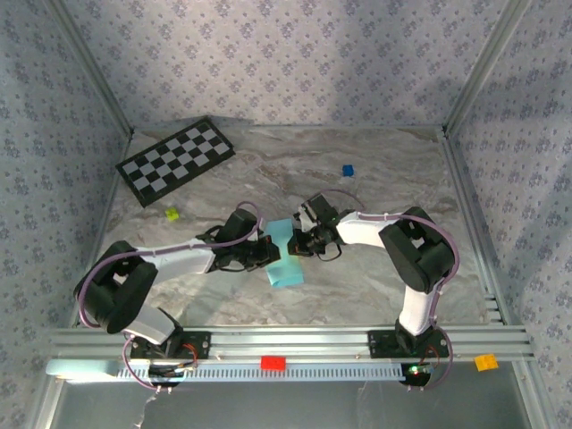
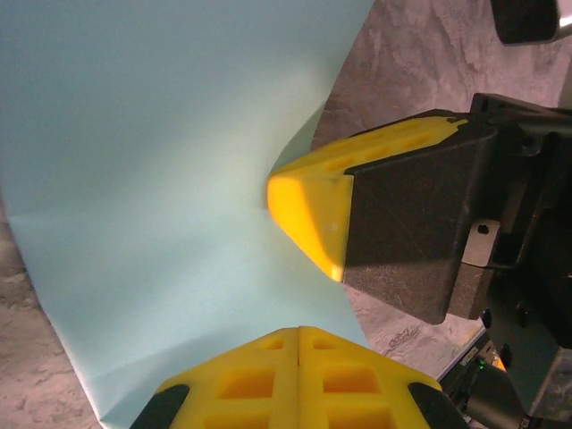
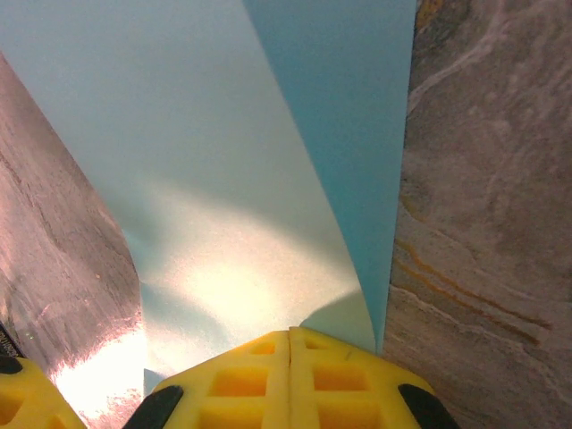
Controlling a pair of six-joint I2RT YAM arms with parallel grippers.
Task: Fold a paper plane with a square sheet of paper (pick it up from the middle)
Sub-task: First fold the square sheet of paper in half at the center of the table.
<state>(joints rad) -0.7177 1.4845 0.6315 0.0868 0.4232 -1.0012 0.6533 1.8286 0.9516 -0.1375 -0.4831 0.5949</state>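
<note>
My left pincer (image 1: 271, 253) and right pincer (image 1: 300, 241) clamp the thin sky-blue paper sheet (image 1: 286, 270) between them; folding is well under way.

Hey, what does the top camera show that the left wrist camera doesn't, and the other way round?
Overhead adds: both arms whole, the black-and-white checkerboard, a tiny dark-blue cube, a small yellow-green piece, and a red block and an orange block at the near edge. Left wrist adds: a close look at the left tool, yellow fingertips shut on the light sky-blue paper sheet, and faint creases in it. Shared: that sheet, the marbled table, and the right tool pinching the sheet.
</note>
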